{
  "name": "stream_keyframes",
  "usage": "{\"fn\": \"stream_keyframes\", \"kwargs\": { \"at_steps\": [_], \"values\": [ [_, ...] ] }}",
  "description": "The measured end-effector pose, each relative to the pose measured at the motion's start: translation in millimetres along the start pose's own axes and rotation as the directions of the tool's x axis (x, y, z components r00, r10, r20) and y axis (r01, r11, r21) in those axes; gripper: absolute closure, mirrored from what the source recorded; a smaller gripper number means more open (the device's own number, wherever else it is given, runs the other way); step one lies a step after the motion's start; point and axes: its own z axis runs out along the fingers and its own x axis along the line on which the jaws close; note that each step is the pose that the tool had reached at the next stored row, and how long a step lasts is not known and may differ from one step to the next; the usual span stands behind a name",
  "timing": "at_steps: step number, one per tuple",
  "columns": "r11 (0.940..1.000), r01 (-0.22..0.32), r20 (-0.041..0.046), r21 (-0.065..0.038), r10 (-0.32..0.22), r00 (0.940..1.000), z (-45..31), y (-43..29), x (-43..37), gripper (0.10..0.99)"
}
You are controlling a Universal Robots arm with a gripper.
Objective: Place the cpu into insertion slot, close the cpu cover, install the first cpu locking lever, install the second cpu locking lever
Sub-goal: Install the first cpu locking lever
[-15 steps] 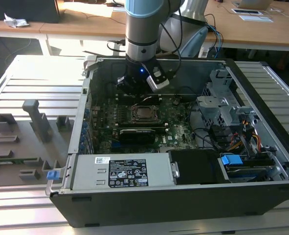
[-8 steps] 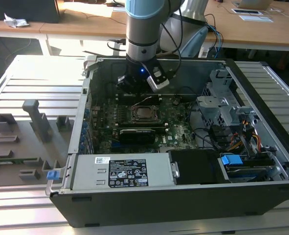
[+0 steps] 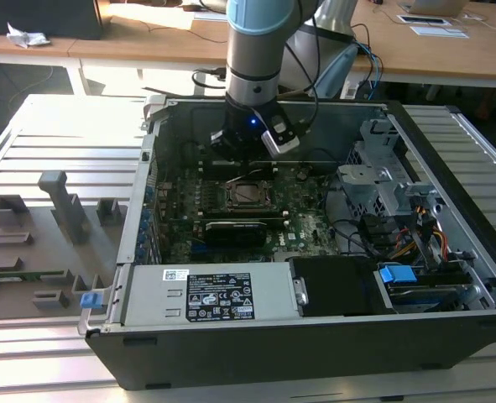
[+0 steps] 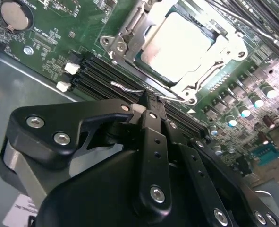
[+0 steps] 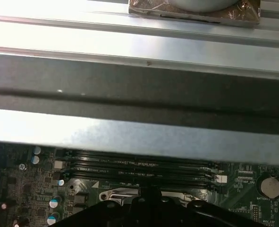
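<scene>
While the arm is reaching down into the open computer case [image 3: 256, 353], a grey fixture tray [image 3: 29, 252] is lying at the exterior view's left. The gripper [image 4: 147, 98] is hanging at the far side of the insertion slot [image 3: 249, 195], fingers clenched together, tips right at a thin wire locking lever [image 4: 126, 88]. The cpu [image 4: 177, 47] is sitting in that slot, the cpu cover [image 4: 186, 85] lying flat around it. A drive cage [image 3: 378, 180] is standing at the exterior view's right.
</scene>
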Motion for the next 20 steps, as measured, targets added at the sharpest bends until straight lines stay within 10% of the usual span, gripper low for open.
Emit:
{"fn": "stream_keyframes", "kwargs": {
  "at_steps": [20],
  "values": [
    [1.0, 0.0, -0.0003, 0.004, 0.0, 1.0, 6.7, 0.2, -23.7, 0.98]
  ]
}}
